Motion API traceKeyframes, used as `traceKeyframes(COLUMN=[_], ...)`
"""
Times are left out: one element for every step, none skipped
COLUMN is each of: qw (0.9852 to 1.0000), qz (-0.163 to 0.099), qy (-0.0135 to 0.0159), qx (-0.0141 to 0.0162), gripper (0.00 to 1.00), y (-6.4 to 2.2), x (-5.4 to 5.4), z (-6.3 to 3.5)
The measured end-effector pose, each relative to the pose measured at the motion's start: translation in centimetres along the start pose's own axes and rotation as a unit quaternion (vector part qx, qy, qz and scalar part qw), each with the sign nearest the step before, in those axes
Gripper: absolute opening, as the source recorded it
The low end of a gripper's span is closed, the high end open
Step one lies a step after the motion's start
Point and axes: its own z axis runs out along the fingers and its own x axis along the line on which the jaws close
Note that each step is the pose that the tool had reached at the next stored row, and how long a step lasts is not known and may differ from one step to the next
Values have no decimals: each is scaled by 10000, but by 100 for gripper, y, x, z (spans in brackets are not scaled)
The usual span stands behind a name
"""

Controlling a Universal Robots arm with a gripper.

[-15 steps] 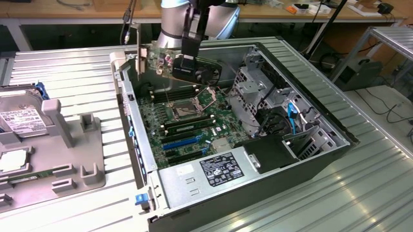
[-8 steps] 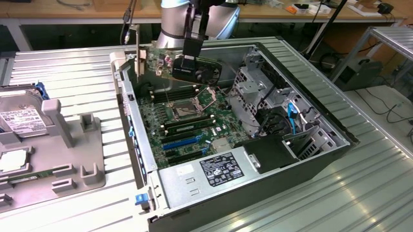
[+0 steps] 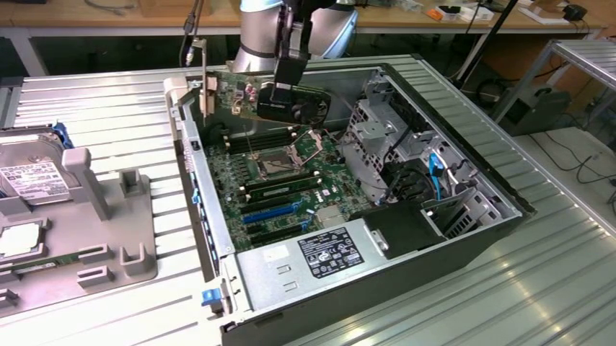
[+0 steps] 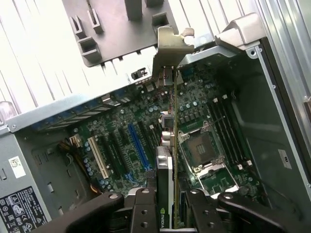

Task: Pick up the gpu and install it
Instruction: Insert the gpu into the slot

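Note:
The gpu [image 3: 258, 99] is a green card with a black fan face and a silver bracket [image 3: 205, 81] at one end. It hangs upright above the motherboard [image 3: 288, 198] in the open computer case [image 3: 481, 187], over the back end near the rear wall. My gripper [image 3: 285, 92] is shut on the card's top edge. In the wrist view the gpu [image 4: 171, 160] appears edge-on between my fingers [image 4: 144, 211], its bracket [image 4: 171, 44] close to the case's rear frame. The card is above the board, apart from the blue slot [image 4: 138, 144].
The board carries an open CPU socket [image 3: 273, 167], memory slots and a blue slot [image 3: 270, 213]. A power supply [image 3: 308, 254] fills the case's near end and a drive cage [image 3: 385, 137] its right side. A grey fixture [image 3: 97, 216] with a hard drive [image 3: 29, 176] lies at the exterior view's left.

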Motion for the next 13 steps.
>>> traceKeyframes(qw=[10000, 10000, 9999, 9999, 9998, 9997, 9996, 9994, 9993, 9992, 9991, 9989, 9988], qz=[-39, -77, -109, -162, -208, -252, -293, -341, -371, -396, -425, -464, -496], qy=[2, 3, 4, 7, 8, 10, 12, 14, 15, 16, 17, 19, 20], qx=[-1, -2, -3, -4, -5, -6, -7, -8, -9, -10, -11, -11, -12], gripper=[27, 27, 27, 27, 27, 27, 27, 27, 27, 27, 27, 27, 27], y=[0, 0, 0, 0, 0, 0, 0, 0, 0, 0, 0, 0, 0], x=[0, 0, 0, 0, 0, 0, 0, 0, 0, 0, 0, 0, 0], z=[0, 0, 0, 0, 0, 0, 0, 0, 0, 0, 0, 0, 0])
